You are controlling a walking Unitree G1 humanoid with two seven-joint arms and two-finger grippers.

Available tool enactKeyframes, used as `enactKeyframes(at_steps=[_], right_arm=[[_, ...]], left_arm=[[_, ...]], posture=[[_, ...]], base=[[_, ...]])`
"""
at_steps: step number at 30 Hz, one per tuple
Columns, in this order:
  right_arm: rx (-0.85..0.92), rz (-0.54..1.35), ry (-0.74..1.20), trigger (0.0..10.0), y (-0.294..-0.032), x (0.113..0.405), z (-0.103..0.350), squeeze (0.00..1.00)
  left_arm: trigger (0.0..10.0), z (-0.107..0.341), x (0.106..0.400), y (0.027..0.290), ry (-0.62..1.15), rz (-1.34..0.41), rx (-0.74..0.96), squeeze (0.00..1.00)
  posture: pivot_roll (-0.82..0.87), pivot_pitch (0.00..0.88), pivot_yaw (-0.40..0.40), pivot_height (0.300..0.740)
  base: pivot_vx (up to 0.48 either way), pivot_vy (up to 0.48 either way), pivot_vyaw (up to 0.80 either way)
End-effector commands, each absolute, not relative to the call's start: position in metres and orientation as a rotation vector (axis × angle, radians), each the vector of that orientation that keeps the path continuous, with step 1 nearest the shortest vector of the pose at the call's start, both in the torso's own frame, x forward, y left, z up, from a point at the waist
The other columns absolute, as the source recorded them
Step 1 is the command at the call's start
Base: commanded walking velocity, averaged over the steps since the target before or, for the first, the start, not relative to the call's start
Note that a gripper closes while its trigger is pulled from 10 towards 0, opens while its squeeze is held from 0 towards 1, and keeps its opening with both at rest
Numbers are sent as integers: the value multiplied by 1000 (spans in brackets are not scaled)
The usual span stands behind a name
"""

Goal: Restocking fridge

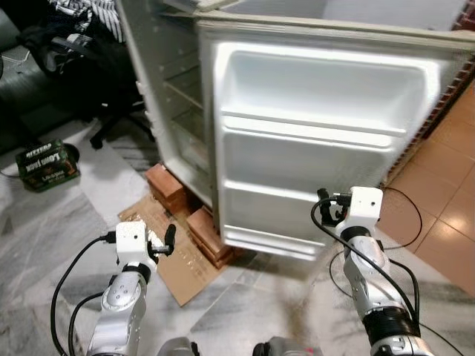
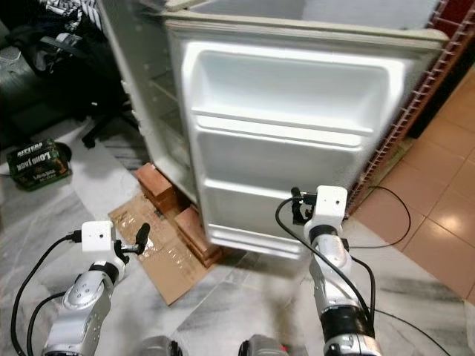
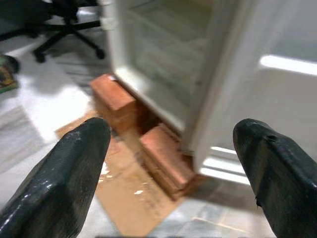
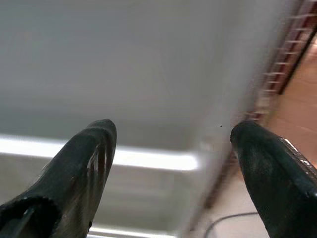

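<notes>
We stood before the fridge (image 1: 178, 96), its door (image 1: 319, 141) swung wide toward us, shelves bare, the cabinet propped on bricks (image 1: 167, 185) over cardboard (image 1: 178, 271). Our left gripper (image 3: 168, 163) hung with fingers spread, holding nothing, near the bricks; our right gripper (image 4: 173, 163), equally spread and unladen, faced the door's lower shelf. We judged the door stiff, light to swing, best held by its outer edge.
</notes>
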State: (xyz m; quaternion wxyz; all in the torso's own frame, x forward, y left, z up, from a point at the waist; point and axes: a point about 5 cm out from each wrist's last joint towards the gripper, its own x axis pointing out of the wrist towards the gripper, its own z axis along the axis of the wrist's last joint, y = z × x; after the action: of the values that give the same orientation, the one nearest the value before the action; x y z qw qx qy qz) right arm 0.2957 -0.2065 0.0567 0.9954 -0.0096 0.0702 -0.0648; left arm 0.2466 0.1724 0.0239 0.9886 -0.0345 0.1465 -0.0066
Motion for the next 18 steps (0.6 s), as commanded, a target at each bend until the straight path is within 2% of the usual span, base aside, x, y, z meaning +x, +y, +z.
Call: enactKeyframes(at_steps=[1, 4, 12, 18], right_arm=[[-11, -106, 142, 10000, -201, 296, 56, 0], [-11, -106, 141, 10000, -200, 296, 56, 0], [0, -113, 132, 10000, -199, 299, 59, 0], [41, -82, 116, 10000, -185, 308, 65, 0]], left_arm=[[10000, 24, 245, 179, 300, 7, -56, 0], [10000, 24, 245, 179, 295, 9, -61, 0], [10000, 26, 246, 180, 289, 25, -75, 0], [10000, 27, 242, 183, 294, 25, -69, 0]], posture=[[21, 68, 21, 740], [21, 69, 19, 740], [26, 77, 19, 740], [46, 100, 19, 740]], base=[[0, -412, 0], [0, -389, 0], [0, 0, 0], [0, 0, 0]])
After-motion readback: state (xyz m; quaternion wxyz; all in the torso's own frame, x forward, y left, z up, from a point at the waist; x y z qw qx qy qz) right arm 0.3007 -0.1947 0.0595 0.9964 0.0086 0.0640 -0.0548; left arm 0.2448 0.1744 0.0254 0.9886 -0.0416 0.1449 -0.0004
